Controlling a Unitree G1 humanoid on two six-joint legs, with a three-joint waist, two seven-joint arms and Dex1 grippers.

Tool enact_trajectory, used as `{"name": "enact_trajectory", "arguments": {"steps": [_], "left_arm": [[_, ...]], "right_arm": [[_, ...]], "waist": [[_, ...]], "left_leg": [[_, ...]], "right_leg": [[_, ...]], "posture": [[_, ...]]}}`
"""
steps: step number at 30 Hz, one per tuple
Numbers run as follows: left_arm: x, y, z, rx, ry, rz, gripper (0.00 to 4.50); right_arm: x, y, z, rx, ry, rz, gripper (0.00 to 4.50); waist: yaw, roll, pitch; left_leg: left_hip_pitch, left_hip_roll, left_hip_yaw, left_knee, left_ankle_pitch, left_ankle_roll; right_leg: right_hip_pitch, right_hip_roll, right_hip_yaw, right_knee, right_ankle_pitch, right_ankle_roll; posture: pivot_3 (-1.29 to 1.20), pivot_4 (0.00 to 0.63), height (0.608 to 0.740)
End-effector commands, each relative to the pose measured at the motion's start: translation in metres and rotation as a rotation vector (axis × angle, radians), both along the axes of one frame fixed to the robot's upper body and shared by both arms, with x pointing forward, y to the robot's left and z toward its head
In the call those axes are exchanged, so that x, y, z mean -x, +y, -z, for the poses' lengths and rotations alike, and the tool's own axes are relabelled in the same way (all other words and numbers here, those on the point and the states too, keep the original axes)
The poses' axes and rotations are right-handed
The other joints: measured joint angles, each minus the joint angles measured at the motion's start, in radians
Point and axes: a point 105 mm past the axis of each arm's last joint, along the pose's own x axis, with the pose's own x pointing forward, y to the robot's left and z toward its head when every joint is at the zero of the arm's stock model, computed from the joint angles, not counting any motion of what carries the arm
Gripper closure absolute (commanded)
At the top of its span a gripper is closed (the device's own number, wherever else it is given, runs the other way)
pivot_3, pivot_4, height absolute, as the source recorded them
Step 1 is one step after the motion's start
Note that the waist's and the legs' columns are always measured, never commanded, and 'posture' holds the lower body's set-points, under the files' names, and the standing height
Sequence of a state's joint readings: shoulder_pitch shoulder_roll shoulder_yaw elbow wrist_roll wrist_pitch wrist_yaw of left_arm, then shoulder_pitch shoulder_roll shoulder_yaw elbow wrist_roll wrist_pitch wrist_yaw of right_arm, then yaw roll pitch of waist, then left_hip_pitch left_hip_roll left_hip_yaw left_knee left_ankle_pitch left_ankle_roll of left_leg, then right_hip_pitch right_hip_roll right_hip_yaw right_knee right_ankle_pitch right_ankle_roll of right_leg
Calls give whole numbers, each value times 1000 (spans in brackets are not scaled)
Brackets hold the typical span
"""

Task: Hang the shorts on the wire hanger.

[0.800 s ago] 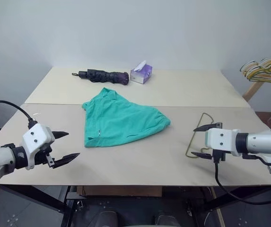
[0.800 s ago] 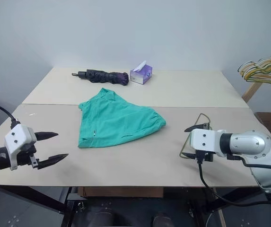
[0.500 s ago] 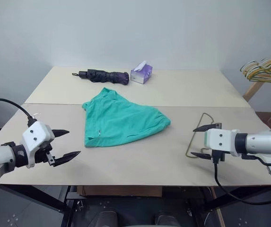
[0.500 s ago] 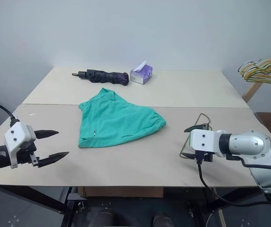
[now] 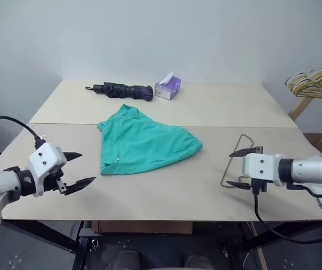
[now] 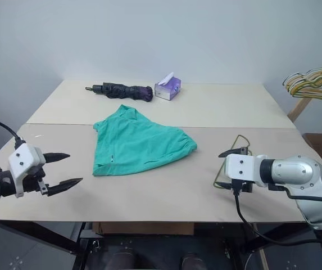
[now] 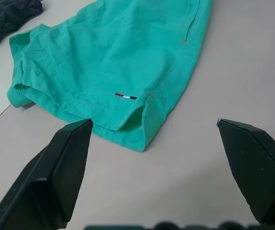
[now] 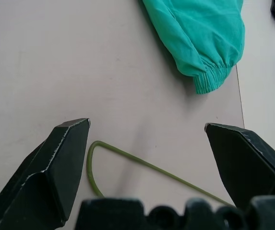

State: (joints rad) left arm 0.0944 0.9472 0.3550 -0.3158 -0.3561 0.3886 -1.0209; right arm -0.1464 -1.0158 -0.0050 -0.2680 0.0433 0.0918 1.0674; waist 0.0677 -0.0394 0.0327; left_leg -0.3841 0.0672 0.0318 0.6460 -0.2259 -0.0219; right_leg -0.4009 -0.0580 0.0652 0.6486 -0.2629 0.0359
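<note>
While shorts lie flat on table, apart from wire hanger: nothing hung. Left gripper, right gripper agape, empty.

teal shorts lying flat mid-table, olive wire hanger flat, well apart

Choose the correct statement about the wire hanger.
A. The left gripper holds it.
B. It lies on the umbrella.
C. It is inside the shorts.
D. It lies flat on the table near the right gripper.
D: the wire hanger lies flat on the table, by the open right gripper, apart from the shorts.
</note>
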Motion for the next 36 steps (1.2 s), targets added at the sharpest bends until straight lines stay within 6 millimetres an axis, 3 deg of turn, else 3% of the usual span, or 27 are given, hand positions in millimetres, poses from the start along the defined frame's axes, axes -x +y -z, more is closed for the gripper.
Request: {"name": "enact_trajectory", "arguments": {"steps": [1,8,17,24,36], "left_arm": [[-7,-5,-2,-59,-15,69,0],[-33,-18,1,-35,-7,155,0],[-66,-41,49,-147,81,263,0],[-82,-33,74,-197,160,181,0],[-92,-34,83,-174,145,145,3929]], "right_arm": [[-3,6,-12,-14,-55,-20,24],[2,11,-6,-19,-50,-13,24],[4,20,-5,-38,-53,-7,24],[9,16,-3,-14,-42,4,24],[5,22,-3,-22,-49,-6,0]], "waist": [[0,0,0],[2,0,0],[-3,1,-1],[-10,1,-1],[-7,0,-1]], "left_leg": [[0,0,0,0,0,0],[-1,0,0,0,0,0],[-1,0,0,1,0,0],[-2,0,0,3,0,0],[-2,0,0,3,0,0]], "right_leg": [[0,0,0,0,0,0],[0,0,0,0,0,0],[0,1,0,0,0,0],[-1,1,0,0,1,0],[0,1,0,1,1,0]], "posture": [[152,0,740],[131,0,740],[98,0,740],[88,0,740],[94,0,740]]}}
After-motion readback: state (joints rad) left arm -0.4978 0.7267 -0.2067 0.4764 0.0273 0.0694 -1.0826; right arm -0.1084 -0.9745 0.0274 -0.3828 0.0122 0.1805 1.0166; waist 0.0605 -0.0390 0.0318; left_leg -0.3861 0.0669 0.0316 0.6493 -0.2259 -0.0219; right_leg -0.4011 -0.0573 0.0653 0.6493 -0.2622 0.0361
